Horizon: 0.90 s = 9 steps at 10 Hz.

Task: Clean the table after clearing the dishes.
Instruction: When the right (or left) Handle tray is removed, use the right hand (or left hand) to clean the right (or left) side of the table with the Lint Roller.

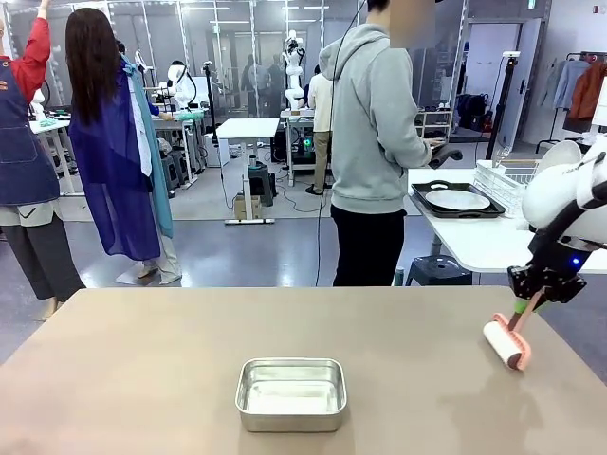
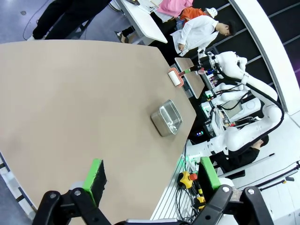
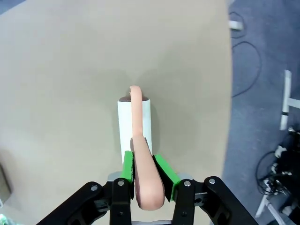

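1. Taupe tabletop (image 1: 142, 360) is free of plates and trays. One white plate on a dark tray (image 1: 458, 200) sits on the white side table (image 1: 474, 242) beyond the far edge, next to a wire rack (image 1: 507, 180). A person in a grey hoodie (image 1: 375, 142) stands at that side table.
2. Judgement: the clearing stage appears done, or nearly so. A steel pan (image 1: 290, 393) stands on the near middle of the tabletop. Whether it is to be removed cannot be told.
3. Cleaning stage looks to be in hand. A lint roller (image 1: 506, 343), white roll on a pink frame, lies against the surface near the tabletop's right edge, well apart from the pan. Most of the surface lies to its left, so the bulk of the wiping is judged outstanding.
4. Right claw (image 3: 143, 171): fingers pressed together on the roller's pink handle, green pads clamped on either side of it. In the right wrist view the roll lies flat on the tabletop directly ahead of the fingers. The front view shows the same claw (image 1: 524, 305) gripping the handle from above, at a tilt.
5. Left claw (image 2: 152, 180): fingers spread wide, nothing between them, touching nothing. It hangs above the tabletop's left side, far from the pan and roller.
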### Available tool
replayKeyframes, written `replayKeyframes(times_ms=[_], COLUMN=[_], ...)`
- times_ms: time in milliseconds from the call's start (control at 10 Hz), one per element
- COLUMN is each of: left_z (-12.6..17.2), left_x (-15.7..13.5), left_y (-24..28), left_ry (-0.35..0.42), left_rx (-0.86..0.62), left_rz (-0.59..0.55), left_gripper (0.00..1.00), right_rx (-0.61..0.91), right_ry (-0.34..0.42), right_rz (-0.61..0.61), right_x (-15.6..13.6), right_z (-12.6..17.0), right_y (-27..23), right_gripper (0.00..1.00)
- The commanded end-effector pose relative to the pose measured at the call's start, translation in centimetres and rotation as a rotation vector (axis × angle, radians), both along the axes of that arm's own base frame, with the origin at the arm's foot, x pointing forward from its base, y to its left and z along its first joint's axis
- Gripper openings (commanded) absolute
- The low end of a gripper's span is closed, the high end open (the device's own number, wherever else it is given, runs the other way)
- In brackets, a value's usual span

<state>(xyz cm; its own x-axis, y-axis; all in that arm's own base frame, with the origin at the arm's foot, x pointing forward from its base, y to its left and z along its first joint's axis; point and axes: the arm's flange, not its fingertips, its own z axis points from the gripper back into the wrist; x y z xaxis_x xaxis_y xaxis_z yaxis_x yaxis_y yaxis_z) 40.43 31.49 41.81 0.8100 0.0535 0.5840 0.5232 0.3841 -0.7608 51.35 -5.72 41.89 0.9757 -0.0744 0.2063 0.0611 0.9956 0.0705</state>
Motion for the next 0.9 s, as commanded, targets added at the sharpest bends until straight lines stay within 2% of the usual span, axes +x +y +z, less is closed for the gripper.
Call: replayKeyframes(times_ms=[0,300,500,600,700,800], left_z=[0.3,0.3,0.3,0.3,0.3,0.3], left_x=[-0.3,-0.3,-0.3,-0.3,-0.3,-0.3], left_y=[-0.3,-0.3,-0.3,-0.3,-0.3,-0.3], left_ry=[0.011,0.011,0.011,0.011,0.011,0.011], left_rx=[0.008,0.008,0.008,0.008,0.008,0.008], left_rz=[0.020,0.020,0.020,0.020,0.020,0.020], left_gripper=[1.00,1.00,1.00,1.00,1.00,1.00], right_rx=[-0.076,0.011,-0.053,-0.102,-0.027,-0.027], right_ry=[-0.018,-0.041,-0.066,-0.040,-0.053,-0.053], right_rz=[-0.057,0.048,0.051,0.075,0.036,0.036], right_x=[-1.1,-3.7,-7.3,-8.4,-4.7,-4.7], right_z=[1.0,5.6,9.0,9.6,8.1,8.1], right_y=[1.0,1.7,2.7,3.9,2.2,2.2], right_gripper=[0.23,0.23,0.23,0.23,0.23,0.23])
